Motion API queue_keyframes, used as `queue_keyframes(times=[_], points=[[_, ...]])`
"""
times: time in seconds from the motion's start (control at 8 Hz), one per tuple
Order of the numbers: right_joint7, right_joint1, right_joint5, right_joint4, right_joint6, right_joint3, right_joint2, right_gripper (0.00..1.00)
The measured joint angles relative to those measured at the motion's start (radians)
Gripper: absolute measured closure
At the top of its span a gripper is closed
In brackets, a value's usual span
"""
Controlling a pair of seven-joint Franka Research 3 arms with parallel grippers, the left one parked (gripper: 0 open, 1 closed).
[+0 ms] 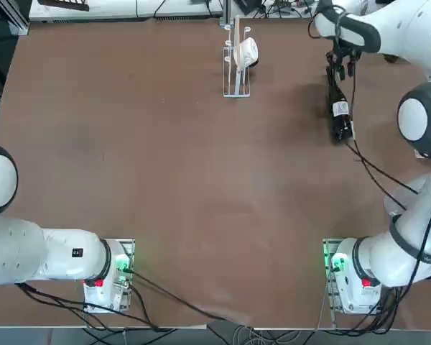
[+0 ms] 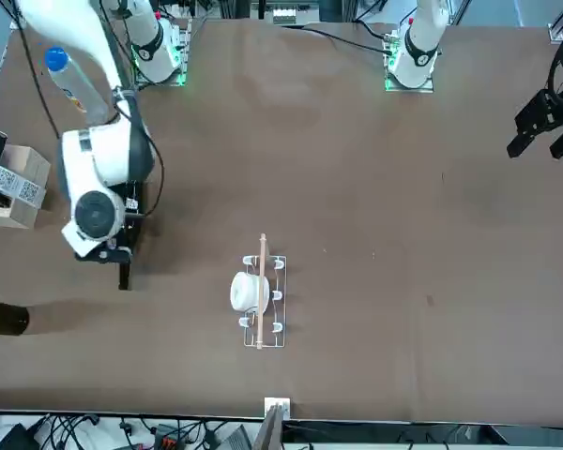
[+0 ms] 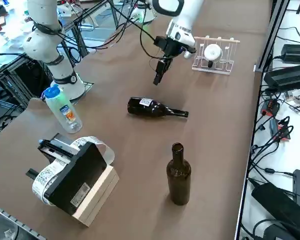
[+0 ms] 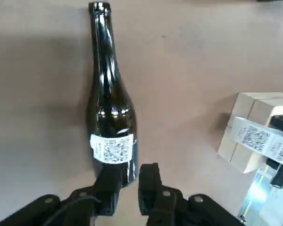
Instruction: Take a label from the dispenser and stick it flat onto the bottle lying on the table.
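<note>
Nearest, at the left, sits the boxy black-and-white label dispenser [image 3: 72, 175] on its pale wooden block, a strip of printed stickers curling from it. Behind it stands a clear plastic bottle with a blue cap [image 3: 64, 111]. Further right, the dark glass wine bottle [image 3: 152, 108] lies on the brown table [image 3: 215, 135], the small white printed label [image 3: 145, 102] stuck on its body. Above it hangs the right arm's black two-finger gripper [image 3: 157, 80], pointing down, fingers narrowly parted and empty. Right again stand an upright brown glass bottle [image 3: 178, 175] and, further back, a white wire rack [image 3: 215, 55].
</note>
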State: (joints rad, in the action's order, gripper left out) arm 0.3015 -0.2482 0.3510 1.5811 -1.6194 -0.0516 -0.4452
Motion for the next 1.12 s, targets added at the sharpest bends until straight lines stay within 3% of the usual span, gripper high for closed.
queue_keyframes(times=[0.12, 0.5, 0.62, 1.12], points=[[-0.009, 0.002, -0.017, -0.016, 0.008, 0.000, 0.014, 0.67], [-0.021, 0.009, -0.083, -0.038, 0.021, 0.000, 0.092, 0.13], [-0.048, 0.023, -0.114, -0.039, 0.024, -0.001, 0.123, 0.00], [-0.269, 0.102, -0.237, -0.043, 0.065, -0.004, 0.232, 0.00]])
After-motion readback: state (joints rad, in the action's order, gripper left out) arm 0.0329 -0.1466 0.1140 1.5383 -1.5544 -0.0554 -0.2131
